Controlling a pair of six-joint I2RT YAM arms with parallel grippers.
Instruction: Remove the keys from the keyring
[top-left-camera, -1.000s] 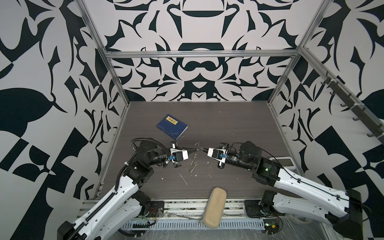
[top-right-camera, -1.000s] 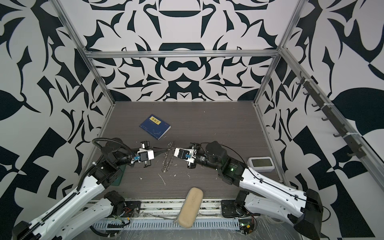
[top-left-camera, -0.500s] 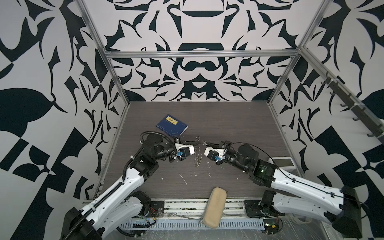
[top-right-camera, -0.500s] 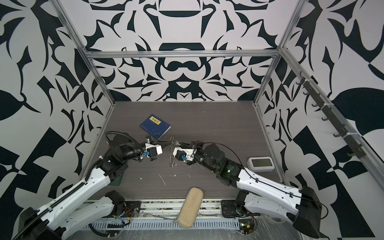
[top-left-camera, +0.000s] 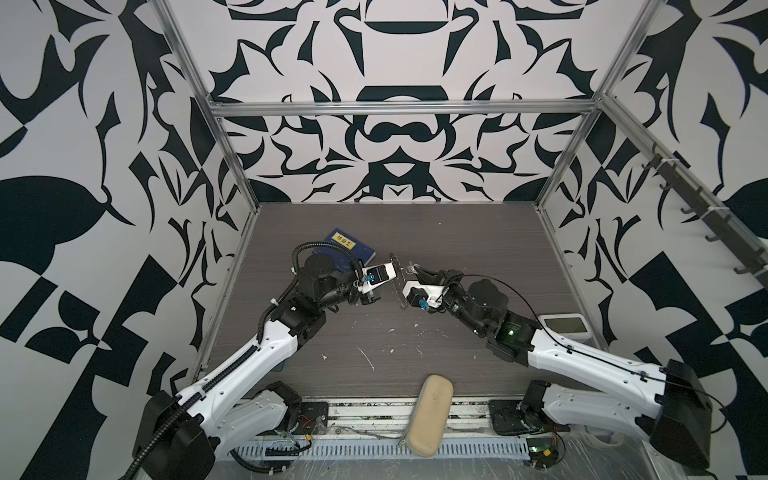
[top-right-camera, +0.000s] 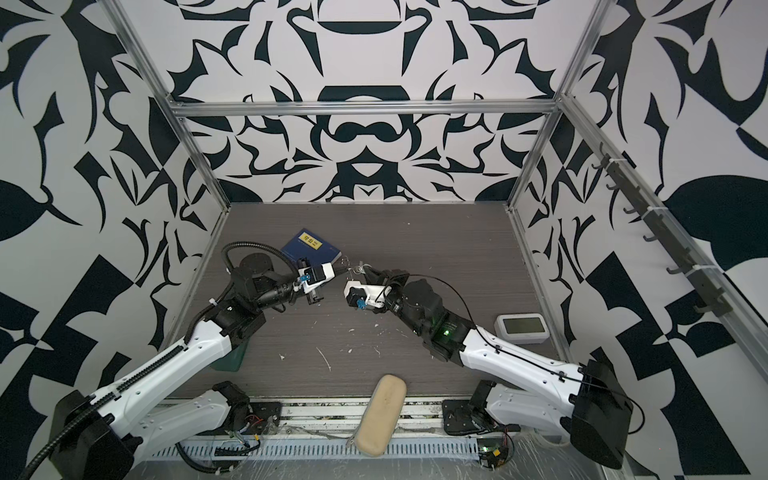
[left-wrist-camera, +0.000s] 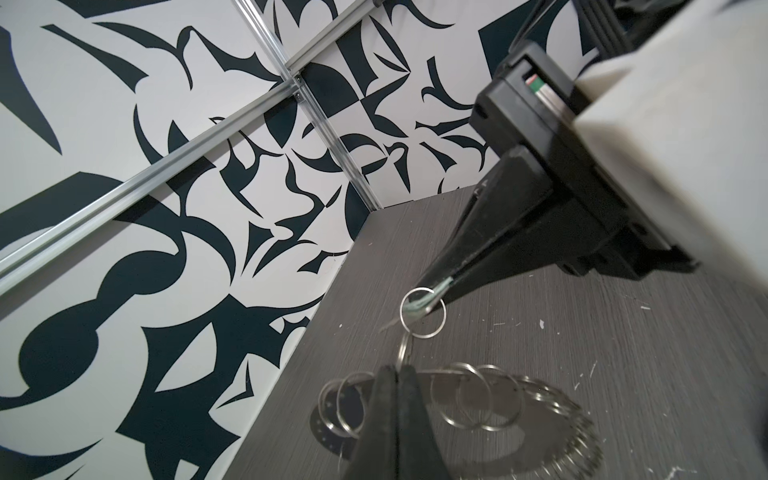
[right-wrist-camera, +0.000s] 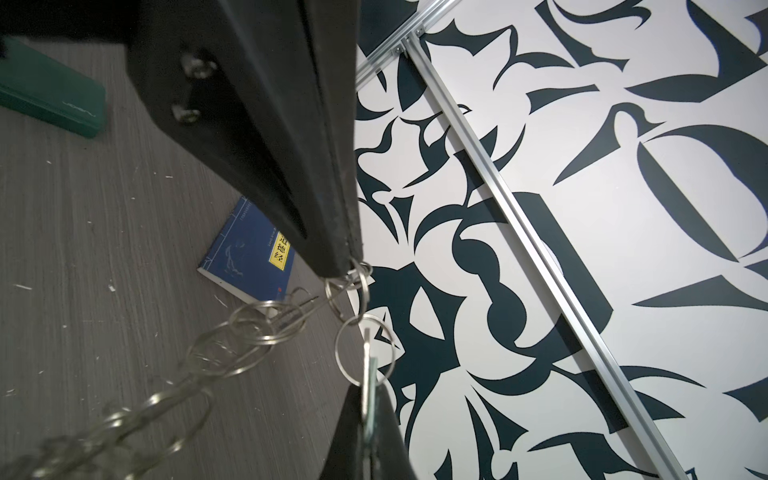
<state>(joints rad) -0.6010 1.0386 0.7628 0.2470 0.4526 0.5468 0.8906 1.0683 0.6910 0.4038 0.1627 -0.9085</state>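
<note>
The keyring hangs above the table between the two grippers, a flat grey disc with many wire split rings on its rim. The right wrist view shows the keyring edge-on, as a chain of rings. My left gripper is shut on one small split ring at its top. My right gripper is shut on the silver key and its mint-green tag, which hang from another split ring. In both top views the left gripper and right gripper almost meet mid-table.
A blue book lies just behind the left gripper. A green box sits under the left arm, a white device at the right edge, and a beige case on the front rail. White specks dot the table.
Both grippers have moved toward the back, carrying the keyring over the table. Both stay shut.
</note>
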